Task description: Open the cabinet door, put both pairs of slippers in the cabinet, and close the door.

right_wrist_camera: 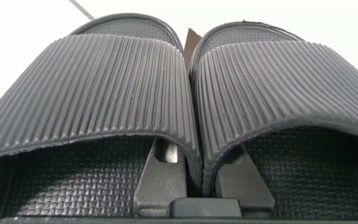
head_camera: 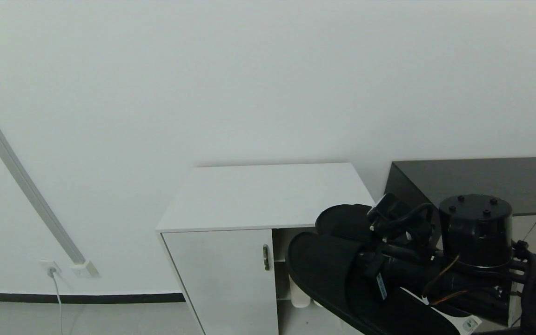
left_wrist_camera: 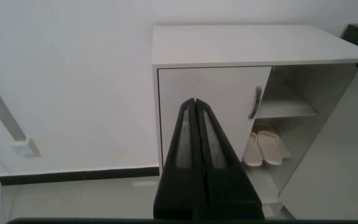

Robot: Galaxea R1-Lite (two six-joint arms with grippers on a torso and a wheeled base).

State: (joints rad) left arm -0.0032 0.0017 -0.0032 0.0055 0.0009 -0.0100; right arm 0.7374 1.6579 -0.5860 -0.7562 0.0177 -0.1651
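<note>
Head view: black slippers (head_camera: 328, 265) sit at 4 o'clock in the frame, raised off the floor and held as a pair on the right arm. They are in front of the cabinet's (head_camera: 258, 195) open right half, just outside it. One slipper lies nearer the camera, and the second is behind it toward 1 o'clock.

Right wrist view: right gripper (right_wrist_camera: 202, 179) has its fingers (right_wrist_camera: 163, 180) pushed in under the ribbed straps, one in each slipper. It is clamped narrow on the two inner side walls, so the pair is pinched side by side with soles level.

Left wrist view: white slippers (left_wrist_camera: 264, 148) lie inside the cabinet on the bottom level, below the shelf (left_wrist_camera: 284, 106), side by side with toes pointing outward.

Cabinet is white with a flat top and sits at 6 o'clock in the head view. Its left door (head_camera: 221, 274) is closed, with a vertical handle (head_camera: 265, 257) at its inner edge.

Left gripper (left_wrist_camera: 194, 102) has its fingers pressed flat together with nothing between them. It faces the closed left door and is well apart from it.

Dark tabletop (head_camera: 482, 181) sits at 3 o'clock of the cabinet, just beside it. Wall socket (head_camera: 50, 267) with a plugged-in cable (head_camera: 58, 298) sits at 8 o'clock. A slanted trunking strip (head_camera: 16, 172) runs up the wall from it, and black skirting (head_camera: 77, 298) runs along the floor line.
</note>
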